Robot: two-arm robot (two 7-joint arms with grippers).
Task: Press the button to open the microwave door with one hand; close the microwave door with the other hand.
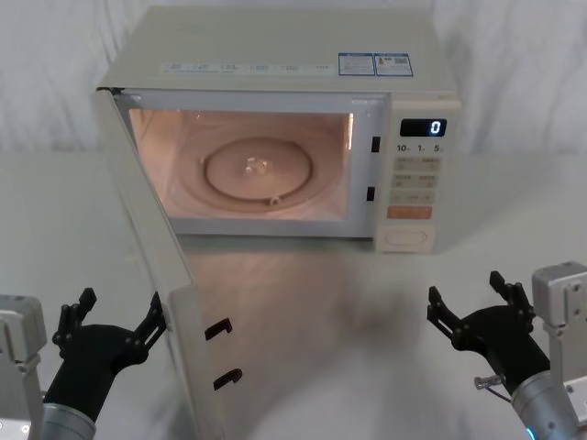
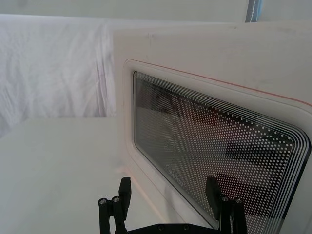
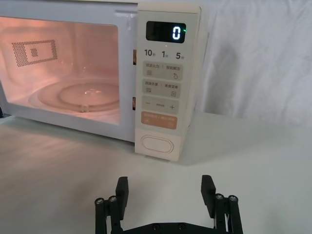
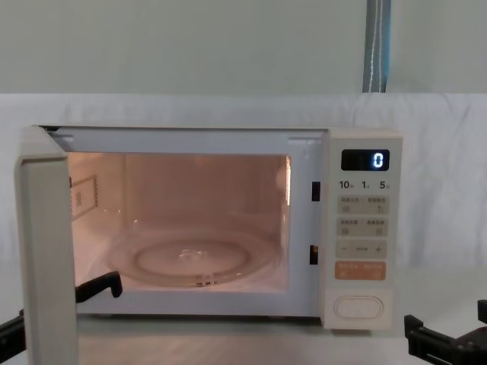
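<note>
The microwave door stands swung wide open toward the robot, the cavity lit. The button sits at the bottom of the keypad panel, untouched now. The left gripper hovers just outside the door's free edge, spread open and holding nothing. The right gripper hangs open and empty in front of the keypad, well apart from it. A push landing too near the hinge, or glancing off the edge, could leave the door unlatched or shove the microwave along the surface.
</note>
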